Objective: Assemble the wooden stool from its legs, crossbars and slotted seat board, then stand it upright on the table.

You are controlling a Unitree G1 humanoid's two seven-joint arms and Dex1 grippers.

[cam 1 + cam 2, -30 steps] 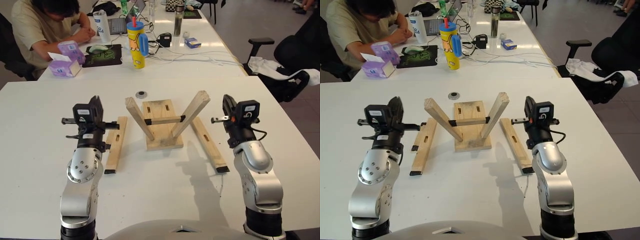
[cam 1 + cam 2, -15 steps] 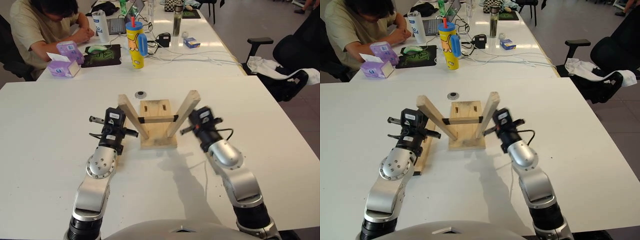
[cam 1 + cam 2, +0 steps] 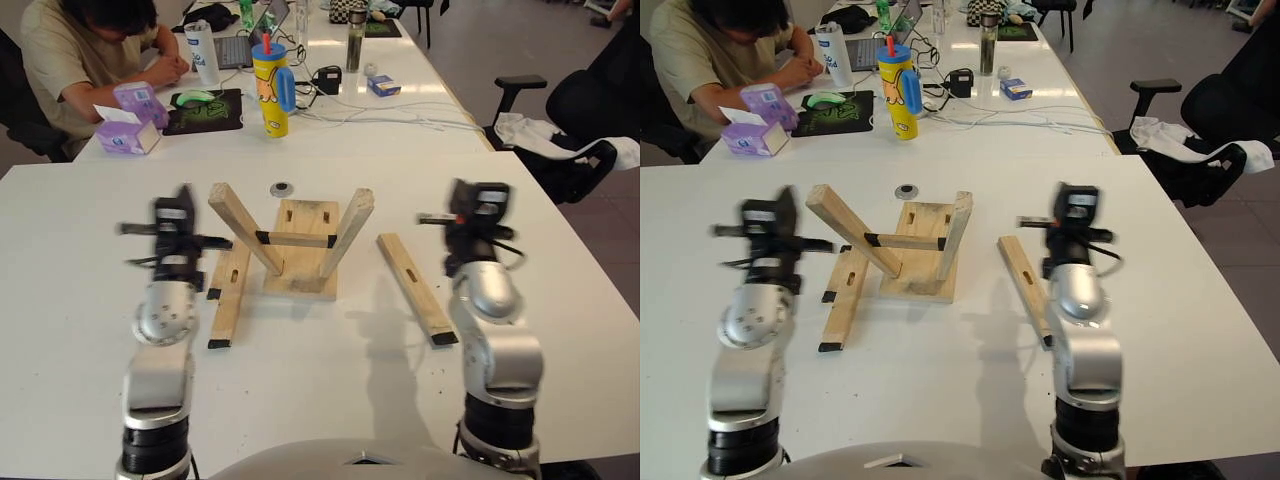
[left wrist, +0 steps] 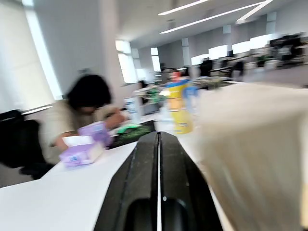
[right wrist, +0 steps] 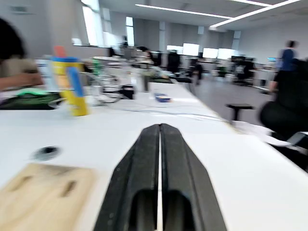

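The slotted seat board (image 3: 303, 262) lies flat mid-table. Two wooden legs (image 3: 236, 224) (image 3: 347, 232) rise from it in a V, joined by a crossbar (image 3: 296, 239). One loose slotted leg piece (image 3: 229, 297) lies to its left, another (image 3: 416, 288) to its right. My left gripper (image 3: 171, 213) hovers left of the V, shut and holding nothing; in the left wrist view the gripper (image 4: 158, 138) is beside a blurred leg (image 4: 255, 149). My right gripper (image 3: 478, 200) hovers beyond the right loose piece, shut and empty; in the right wrist view the gripper (image 5: 160, 128) points past the seat board (image 5: 43, 185).
A small round grommet (image 3: 283, 188) sits in the table behind the stool. On the far table stand a yellow cup (image 3: 272, 88), a tissue box (image 3: 125, 132) and a mouse pad, with a person seated there. An office chair (image 3: 565, 120) stands off the right edge.
Half a second ago both grippers were in close at the two legs; they have now swung outward to the sides. The seat board with its leg frame has shifted and turned slightly clockwise.
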